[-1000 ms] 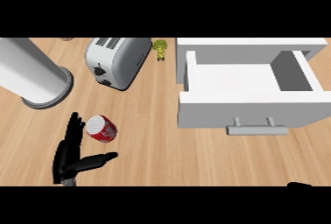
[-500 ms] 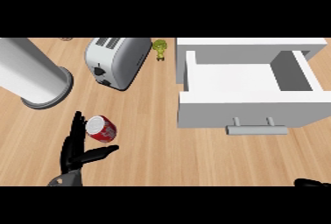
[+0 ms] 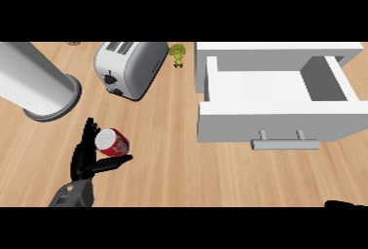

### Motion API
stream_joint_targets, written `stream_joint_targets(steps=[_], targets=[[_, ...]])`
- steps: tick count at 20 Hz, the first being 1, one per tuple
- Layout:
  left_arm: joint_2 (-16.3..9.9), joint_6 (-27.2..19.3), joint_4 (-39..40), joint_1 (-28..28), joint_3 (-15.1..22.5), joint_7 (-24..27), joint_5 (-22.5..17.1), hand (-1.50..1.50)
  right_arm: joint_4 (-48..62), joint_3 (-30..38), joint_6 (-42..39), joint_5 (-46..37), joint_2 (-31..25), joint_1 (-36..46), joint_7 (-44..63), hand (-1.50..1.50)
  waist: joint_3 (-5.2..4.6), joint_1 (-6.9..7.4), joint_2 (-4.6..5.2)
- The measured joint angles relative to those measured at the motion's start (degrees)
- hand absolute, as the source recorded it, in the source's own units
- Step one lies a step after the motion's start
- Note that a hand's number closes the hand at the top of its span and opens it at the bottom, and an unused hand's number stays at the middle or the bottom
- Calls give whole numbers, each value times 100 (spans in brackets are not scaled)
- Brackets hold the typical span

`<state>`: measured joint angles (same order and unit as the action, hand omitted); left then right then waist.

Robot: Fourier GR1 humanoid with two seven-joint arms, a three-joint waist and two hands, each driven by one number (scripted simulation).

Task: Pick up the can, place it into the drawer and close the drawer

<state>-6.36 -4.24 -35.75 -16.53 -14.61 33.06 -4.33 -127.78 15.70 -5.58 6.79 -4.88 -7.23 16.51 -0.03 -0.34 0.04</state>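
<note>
At lower left of the frame, on the wooden table [image 3: 179, 160]: a red can [image 3: 112, 142] with a silver top, upright, not yet lifted by the look of it. Against its left side, the left hand [image 3: 84, 160], fingers [image 3: 89, 133] straight and pointing up the frame, thumb [image 3: 111, 163] stretched out under the can's lower edge. Fingers open then, cupping the can without closing on it; whether they actually touched the metal could not be told. At the bottom right corner, only a dark sliver of the right hand [image 3: 345, 204], too little to say whether its fingers were spread or clenched.

At upper right, the white drawer [image 3: 277, 121], pulled open, inside bare, its grey handle [image 3: 285, 144] facing the lower edge. Well apart from the can, with open table between. At upper left, a large grey cylinder [image 3: 32, 80] on a round base; beside it, a toaster [image 3: 129, 68]; just right of that, near the drawer's back corner, a small green figure [image 3: 177, 52].

Step in hand, by judgement: the pick-up, at the point of closing the grasp. Next called for: curling fingers and thumb round the can, then lifting it off the table. After that, a carry rightward and up the frame over the drawer's front wall, a release inside, and a push on the front to shut it. Worth minding: the can's upright stance, which could let it tip from an uneven squeeze.
</note>
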Motion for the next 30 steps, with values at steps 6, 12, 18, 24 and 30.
stream_joint_targets(steps=[6,12,18,24,30], targets=[[-70,331,514,-395,98,135,19,-150,-102,130,-105,90,-36,-70,35,-150,0,-11,2],[-123,716,1043,-863,91,258,-29,150,6,104,-72,-21,23,28,-44,-150,0,-20,6],[-47,890,1390,-1188,83,593,-56,150,20,179,-37,-21,-54,183,55,-150,-1,-26,10],[87,643,1877,-1799,5,698,-53,150,-10,71,9,-181,14,215,15,-150,-4,-65,23],[244,555,1837,-2146,-51,616,-170,150,-70,66,3,-232,92,93,-68,-150,-2,-53,16]])
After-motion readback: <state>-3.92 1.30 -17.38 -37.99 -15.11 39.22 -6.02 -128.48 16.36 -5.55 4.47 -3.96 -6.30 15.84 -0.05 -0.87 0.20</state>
